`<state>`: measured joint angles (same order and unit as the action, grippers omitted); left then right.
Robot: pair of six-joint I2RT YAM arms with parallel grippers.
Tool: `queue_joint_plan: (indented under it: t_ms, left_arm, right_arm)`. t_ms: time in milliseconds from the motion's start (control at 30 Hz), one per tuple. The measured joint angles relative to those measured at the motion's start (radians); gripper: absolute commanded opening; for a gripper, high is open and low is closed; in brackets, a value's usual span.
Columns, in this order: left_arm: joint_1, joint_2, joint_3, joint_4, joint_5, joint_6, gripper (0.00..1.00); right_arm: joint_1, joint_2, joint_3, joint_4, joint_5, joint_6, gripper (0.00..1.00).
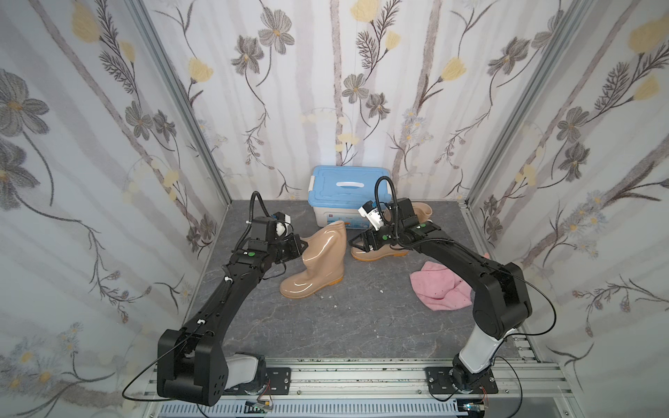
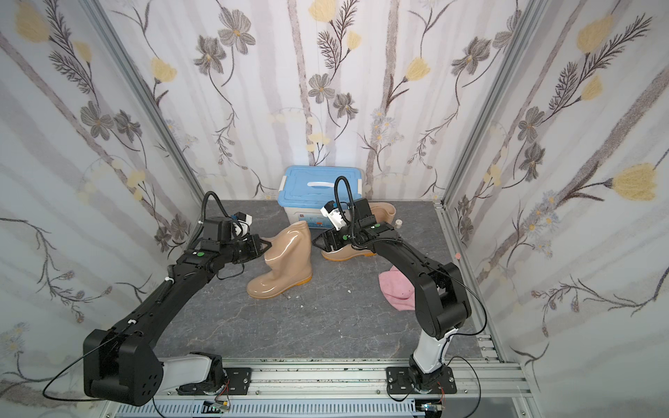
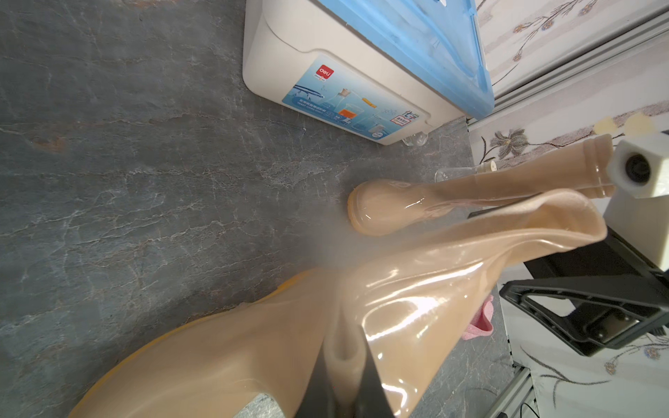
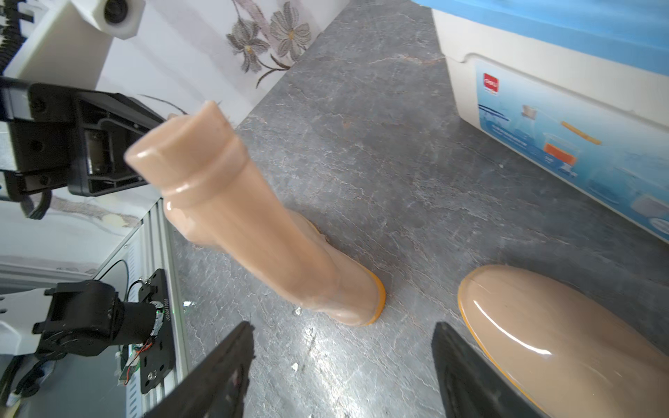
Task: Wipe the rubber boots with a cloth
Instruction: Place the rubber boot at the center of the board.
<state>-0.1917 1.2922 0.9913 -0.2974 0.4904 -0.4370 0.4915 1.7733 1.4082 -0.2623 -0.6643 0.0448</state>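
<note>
1. Closest to the lens, the rail (image 1: 362, 376) carries both arm bases.
2. Cloth (image 1: 438, 289) lies bunched on the table (image 1: 325, 325) at the robot's right, partly under the right arm. Nothing holds it.
3. Near boot (image 1: 318, 260) stands on its sole mid-table with its shaft creased. Far boot (image 1: 389, 252) stands farther back and to the right, just in front of the box (image 1: 347, 195).
4. Left claw (image 3: 344, 365) is clamped on a fold of the near boot's shaft.
5. Right claw (image 4: 344, 325) has its jaws apart and empty. It hovers over bare table between the two boots, by the far boot's toe.
6. From the right claw, the cloth lies back toward that arm's base, well apart, and the claw points away from it. The right arm is much nearer than the left, so fetching the cloth likely falls to it. That would call for drawing back and turning about.
</note>
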Motion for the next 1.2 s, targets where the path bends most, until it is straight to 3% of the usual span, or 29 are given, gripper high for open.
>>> queue_joint_plan:
  t_ms: [200,267,333,433,467,567,633,933,1033,1200]
  left_arm:
    - [-0.001,0.006,0.014,-0.029,-0.001,0.012,0.06]
    - [-0.001,0.006,0.014,-0.035,-0.002,0.014,0.08]
    - [-0.001,0.008,0.014,-0.039,-0.005,0.014,0.15]
    - [0.000,0.009,0.010,-0.039,-0.019,0.014,0.37]
    - [0.000,0.010,0.009,-0.042,-0.025,0.012,0.43]
    - [0.000,0.011,0.014,-0.051,-0.048,0.010,0.52]
    - [0.004,0.021,0.036,-0.063,-0.058,0.011,0.66]
    - [0.107,0.074,0.089,-0.081,-0.154,-0.070,0.68]
    - [0.141,0.074,0.084,-0.081,-0.156,-0.093,0.68]
    - [0.220,0.064,0.028,-0.090,-0.166,-0.142,0.68]
  right_arm:
    - [-0.003,0.054,0.010,0.123,-0.121,0.024,0.75]
    - [0.003,0.088,0.039,0.163,-0.161,0.046,0.68]
    - [0.023,0.126,0.084,0.173,-0.188,0.054,0.49]
    - [0.060,0.167,0.163,0.143,-0.215,0.047,0.05]
    - [0.067,0.173,0.182,0.123,-0.219,0.042,0.00]
    - [0.059,0.169,0.202,0.048,-0.206,0.031,0.00]
    - [0.047,0.152,0.206,-0.010,-0.159,0.016,0.00]
    - [0.023,0.019,0.308,-0.178,0.102,-0.022,0.00]
    - [0.109,-0.033,0.288,-0.212,0.211,-0.062,0.00]
    - [0.406,-0.036,0.158,-0.249,0.426,-0.160,0.00]
